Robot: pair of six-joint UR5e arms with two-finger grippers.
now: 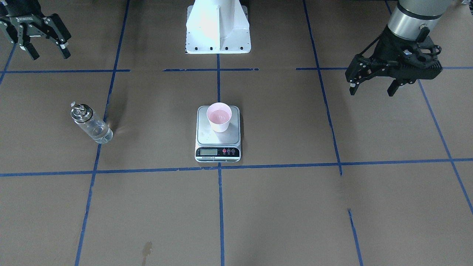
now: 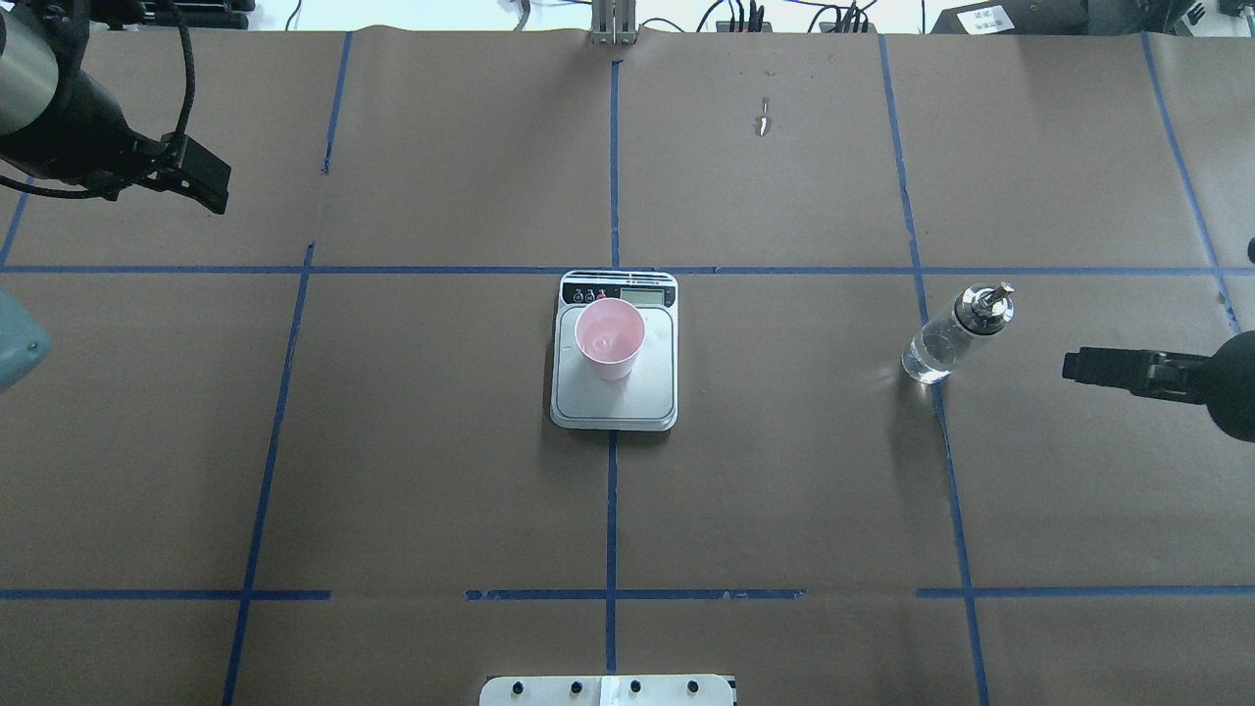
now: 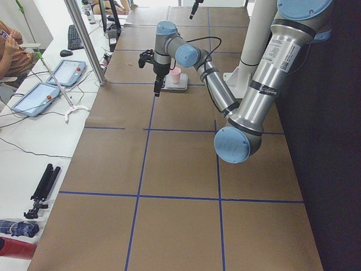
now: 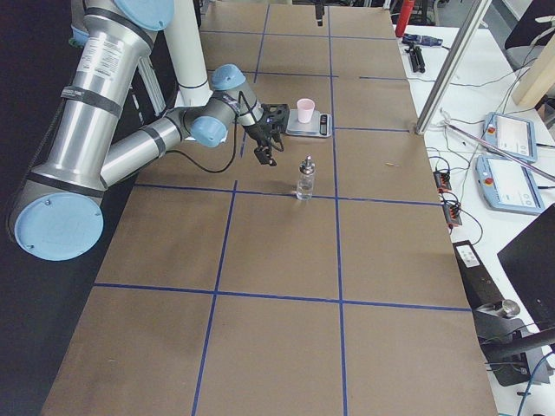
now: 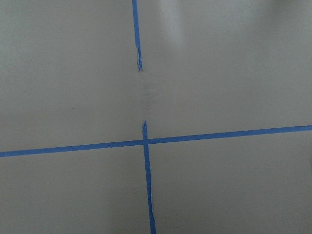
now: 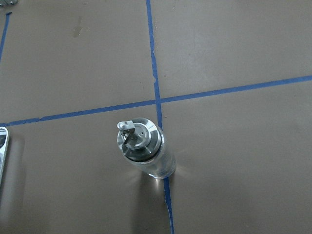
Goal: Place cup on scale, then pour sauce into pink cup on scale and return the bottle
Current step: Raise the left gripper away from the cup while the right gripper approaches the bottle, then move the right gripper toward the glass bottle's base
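The pink cup [image 1: 219,117] stands upright on the steel platform of the scale [image 1: 218,144], at the table's middle. The bottle [image 1: 90,123] stands upright on the paper apart from it, on my right side, with clear sauce [image 1: 100,133] in its lower part. From above, the cup [image 2: 609,338], scale [image 2: 614,407] and bottle [image 2: 956,333] show again. My right gripper [image 1: 48,53] hangs open and empty, back from the bottle; its wrist view looks down on the bottle [image 6: 144,146]. My left gripper [image 1: 372,89] hangs open and empty far off to the other side.
The white robot base [image 1: 218,29] stands behind the scale. Blue tape lines [image 1: 220,166] grid the brown paper. A small wet stain [image 1: 147,248] marks the paper on the operators' side. Tablets [image 3: 42,96] and a person's arm [image 3: 14,51] are beyond the table's edge.
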